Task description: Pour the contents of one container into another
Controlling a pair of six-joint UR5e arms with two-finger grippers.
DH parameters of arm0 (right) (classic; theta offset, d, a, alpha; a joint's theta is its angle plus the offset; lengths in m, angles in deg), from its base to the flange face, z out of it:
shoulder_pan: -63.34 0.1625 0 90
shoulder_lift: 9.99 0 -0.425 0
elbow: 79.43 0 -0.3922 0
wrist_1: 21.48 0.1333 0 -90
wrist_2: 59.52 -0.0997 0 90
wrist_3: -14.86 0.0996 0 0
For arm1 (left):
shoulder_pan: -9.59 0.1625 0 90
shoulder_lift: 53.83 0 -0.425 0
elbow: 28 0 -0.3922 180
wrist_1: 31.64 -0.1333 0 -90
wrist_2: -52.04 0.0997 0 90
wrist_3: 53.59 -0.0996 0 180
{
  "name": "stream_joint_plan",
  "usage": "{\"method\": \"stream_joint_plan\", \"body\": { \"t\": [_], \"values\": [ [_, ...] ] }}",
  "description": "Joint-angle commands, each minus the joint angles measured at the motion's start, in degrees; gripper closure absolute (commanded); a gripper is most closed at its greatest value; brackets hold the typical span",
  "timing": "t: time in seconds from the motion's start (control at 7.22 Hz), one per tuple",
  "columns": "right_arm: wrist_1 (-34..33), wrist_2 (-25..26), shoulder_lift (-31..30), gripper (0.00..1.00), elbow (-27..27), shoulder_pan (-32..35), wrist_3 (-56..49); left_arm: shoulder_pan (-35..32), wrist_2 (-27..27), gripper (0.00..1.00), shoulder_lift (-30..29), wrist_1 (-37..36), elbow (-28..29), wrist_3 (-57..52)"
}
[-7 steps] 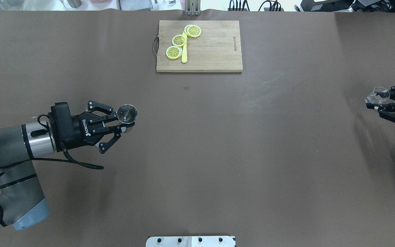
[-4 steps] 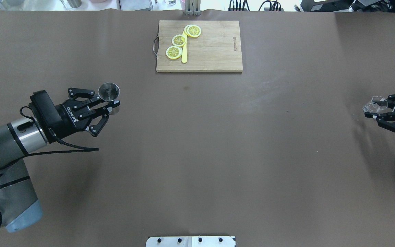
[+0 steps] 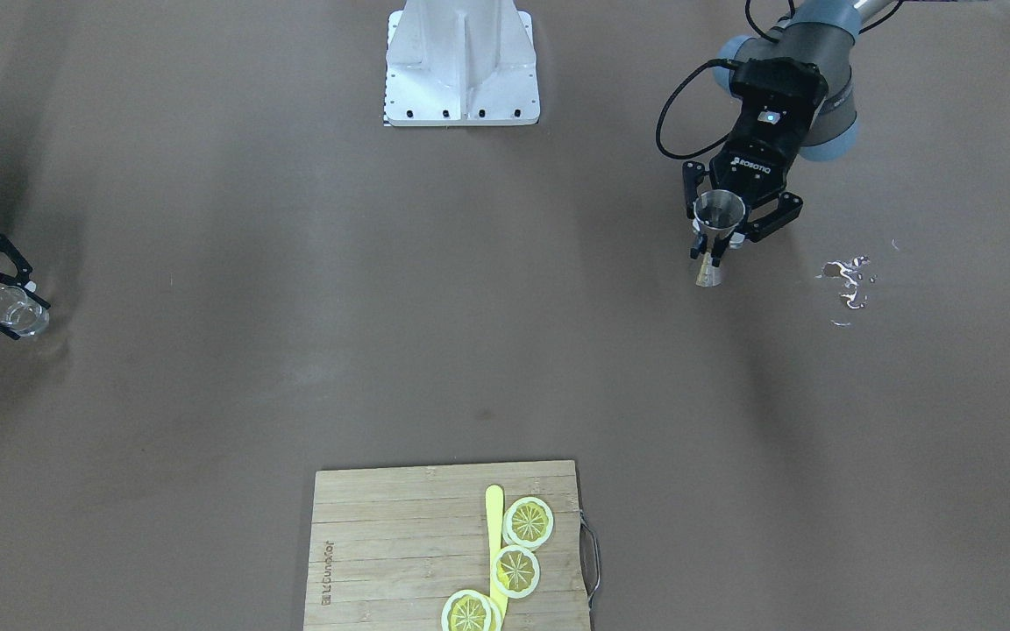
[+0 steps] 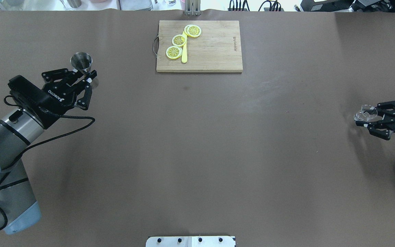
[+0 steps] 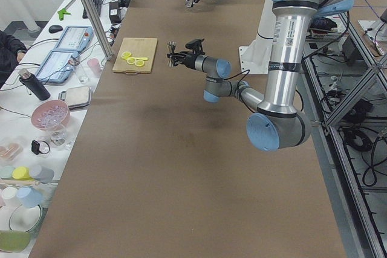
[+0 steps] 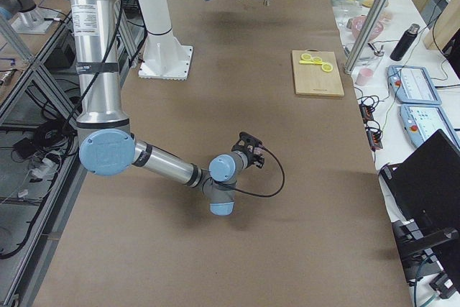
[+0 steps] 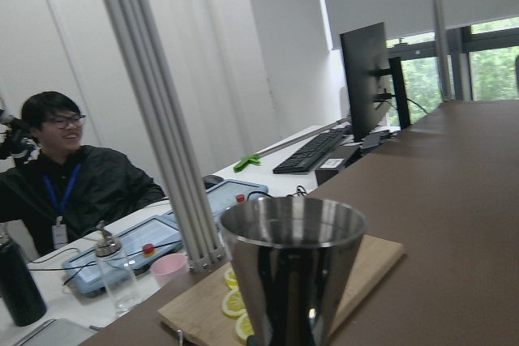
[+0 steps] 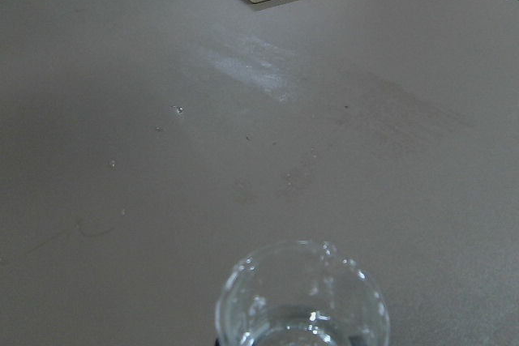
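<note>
Left claw (image 4: pixel 87 75) grips steel jigger (image 4: pixel 81 61), right claw (image 4: pixel 364 117) grips glass cup (image 4: pixel 364 112), well apart: tilt in transit or misaligned rims risks spillage onto bench (image 4: pixel 197 137).

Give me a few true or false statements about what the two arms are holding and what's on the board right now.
The left gripper holds a metal jigger upright. True.
The right gripper is empty. False: it is shut on a clear glass cup.
Three lemon slices lie on the cutting board. True.
The jigger and the cup touch. False: they are far apart, at opposite ends of the table.
</note>
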Motion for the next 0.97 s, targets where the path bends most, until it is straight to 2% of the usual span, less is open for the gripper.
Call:
{"method": "stream_joint_plan", "body": {
  "t": [0.0, 0.28, 0.42, 0.83],
  "values": [
    [0.1, -0.3, -0.4, 1.00, -0.3, -1.0, -0.1, 0.1, 9.0, 1.00, 0.4, -4.7, 0.0, 7.2],
    [0.8, -0.2, -0.4, 1.00, -1.1, -1.1, -0.2, 0.1, 17.5, 1.00, 1.2, -9.0, 0.0, 14.0],
    [0.9, -0.2, -0.3, 1.00, -1.7, -1.4, -0.5, 0.1, 19.9, 1.00, 1.7, -13.0, 0.0, 19.0],
    [0.9, 0.0, -0.3, 1.00, -1.8, -2.2, -0.5, 0.1, 21.2, 1.00, 1.8, -32.1, 0.0, 40.5]
  ]
}}
